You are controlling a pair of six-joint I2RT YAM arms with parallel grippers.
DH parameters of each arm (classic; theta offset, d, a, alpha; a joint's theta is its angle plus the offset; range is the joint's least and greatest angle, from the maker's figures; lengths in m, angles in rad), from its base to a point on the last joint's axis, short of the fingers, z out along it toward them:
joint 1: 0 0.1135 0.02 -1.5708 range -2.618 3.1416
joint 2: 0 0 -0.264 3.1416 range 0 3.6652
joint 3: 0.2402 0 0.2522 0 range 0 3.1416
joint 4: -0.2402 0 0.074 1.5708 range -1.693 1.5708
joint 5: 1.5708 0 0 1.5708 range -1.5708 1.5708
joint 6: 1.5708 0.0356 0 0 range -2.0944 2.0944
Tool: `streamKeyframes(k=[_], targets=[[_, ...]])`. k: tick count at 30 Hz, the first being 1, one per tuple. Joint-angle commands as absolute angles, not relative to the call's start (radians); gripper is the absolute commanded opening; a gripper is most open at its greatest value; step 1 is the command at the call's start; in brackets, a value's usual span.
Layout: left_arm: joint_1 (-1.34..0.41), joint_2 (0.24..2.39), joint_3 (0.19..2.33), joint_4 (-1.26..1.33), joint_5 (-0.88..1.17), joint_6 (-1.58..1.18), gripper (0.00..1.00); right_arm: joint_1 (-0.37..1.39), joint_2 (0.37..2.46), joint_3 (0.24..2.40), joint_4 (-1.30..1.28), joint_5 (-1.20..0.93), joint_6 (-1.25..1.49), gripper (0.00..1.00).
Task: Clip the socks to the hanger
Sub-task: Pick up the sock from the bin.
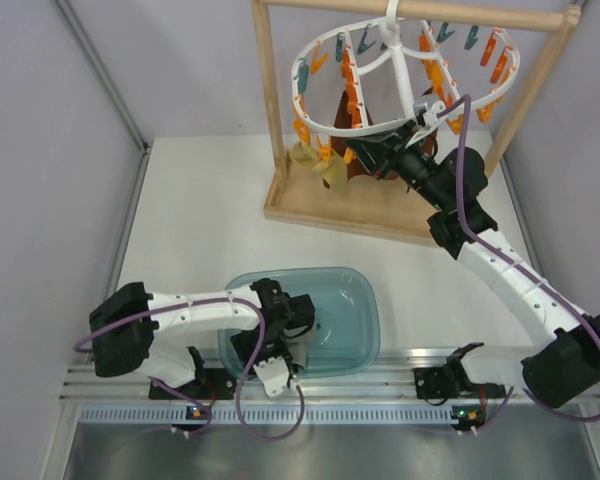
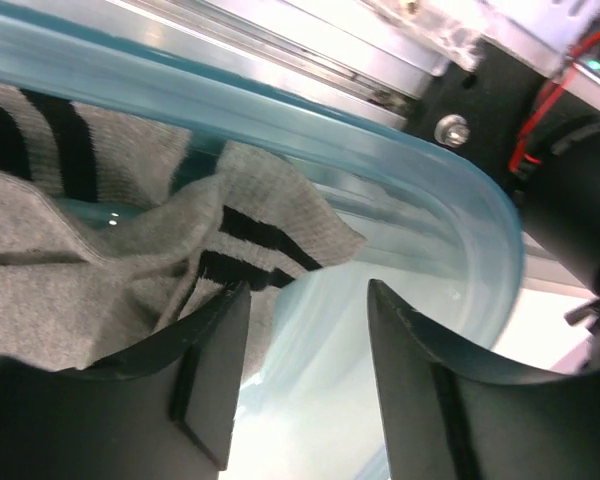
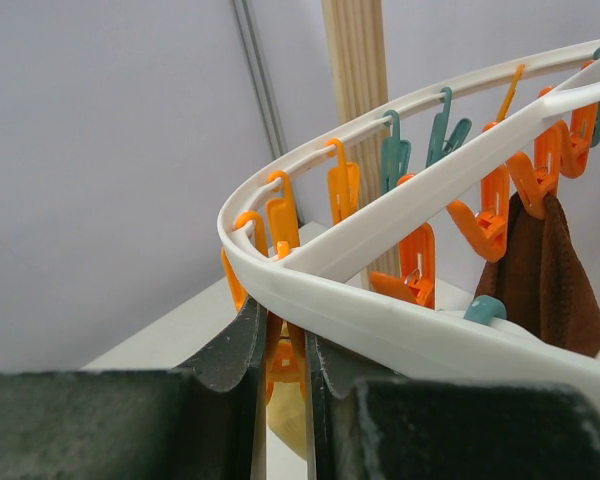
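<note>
The white hanger hangs from the wooden rack with orange and teal clips; it also shows in the right wrist view. My right gripper is under its near-left rim, shut on an orange clip. A mustard sock hangs below that clip. My left gripper is down in the teal basin, open. Its left finger touches a grey sock with dark stripes. Part of that sock lies between the fingers.
The clear teal basin sits at the near edge in front of the left arm; its rim curves just past my left fingers. A dark brown sock hangs clipped to the hanger. The wooden rack post and base stand at the back.
</note>
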State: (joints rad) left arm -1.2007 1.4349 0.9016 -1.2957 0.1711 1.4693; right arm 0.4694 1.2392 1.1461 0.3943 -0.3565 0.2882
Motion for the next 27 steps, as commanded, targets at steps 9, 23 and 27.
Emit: streamKeyframes(k=[9, 23, 27], targets=[[-1.206, 1.365, 0.723, -0.97, 0.176, 1.482, 0.56, 0.482, 1.239, 1.172, 0.397, -0.35, 0.27, 0.0], [-1.2, 1.361, 0.932, -1.118, 0.327, 1.367, 0.0, 0.48, 1.241, 1.18, 0.391, -0.348, 0.267, 0.0], [-1.2, 1.327, 1.057, -1.229, 0.377, 1.316, 0.0, 0.477, 1.243, 1.183, 0.394, -0.344, 0.273, 0.0]])
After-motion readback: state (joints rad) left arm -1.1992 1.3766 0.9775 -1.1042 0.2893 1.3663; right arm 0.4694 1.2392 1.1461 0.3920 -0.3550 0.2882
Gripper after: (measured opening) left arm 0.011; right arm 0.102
